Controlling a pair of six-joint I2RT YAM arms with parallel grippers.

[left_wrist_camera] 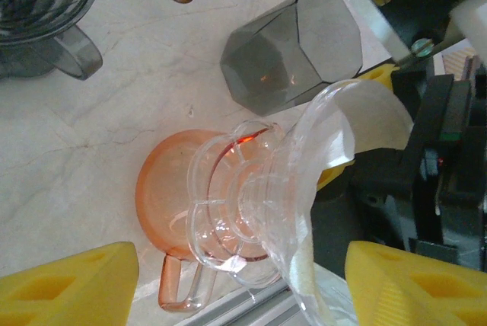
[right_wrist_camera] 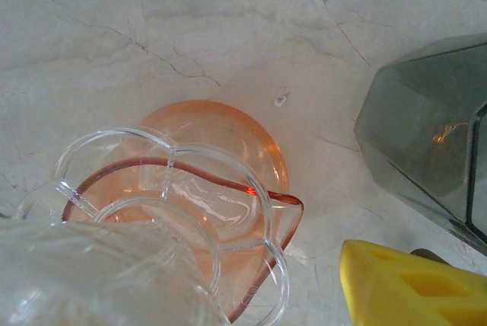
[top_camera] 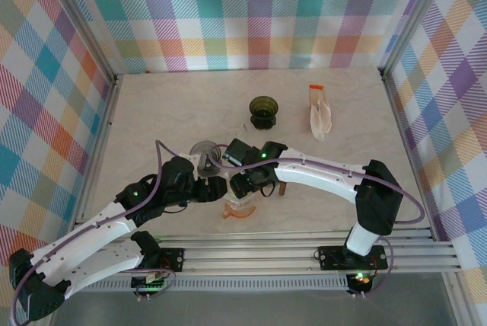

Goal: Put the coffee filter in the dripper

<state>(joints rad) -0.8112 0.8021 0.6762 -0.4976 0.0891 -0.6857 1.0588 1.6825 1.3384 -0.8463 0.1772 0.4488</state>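
Observation:
A clear glass dripper [left_wrist_camera: 251, 196] sits upright, its scalloped base over an orange glass server [left_wrist_camera: 163, 189] on the table. White paper, seemingly the coffee filter [left_wrist_camera: 365, 116], lines the cone's inside. My left gripper [left_wrist_camera: 240, 265] is open, its yellow fingers [left_wrist_camera: 68, 284] wide apart on either side of the cone and not touching it. My right gripper [right_wrist_camera: 243, 265] is open too. One of its yellow fingers [right_wrist_camera: 411, 288] stands well apart from the dripper [right_wrist_camera: 152, 212], and the cone hides the other. From above, both grippers [top_camera: 217, 189] [top_camera: 245, 187] meet over the server [top_camera: 240, 212].
A grey faceted cup [left_wrist_camera: 293, 44] stands just beyond the server. A dark dripper with a handle [top_camera: 264, 111] sits farther back, and a white paper pack with an orange clip [top_camera: 320, 116] lies at the back right. A brown stick [top_camera: 283, 187] is near the right arm.

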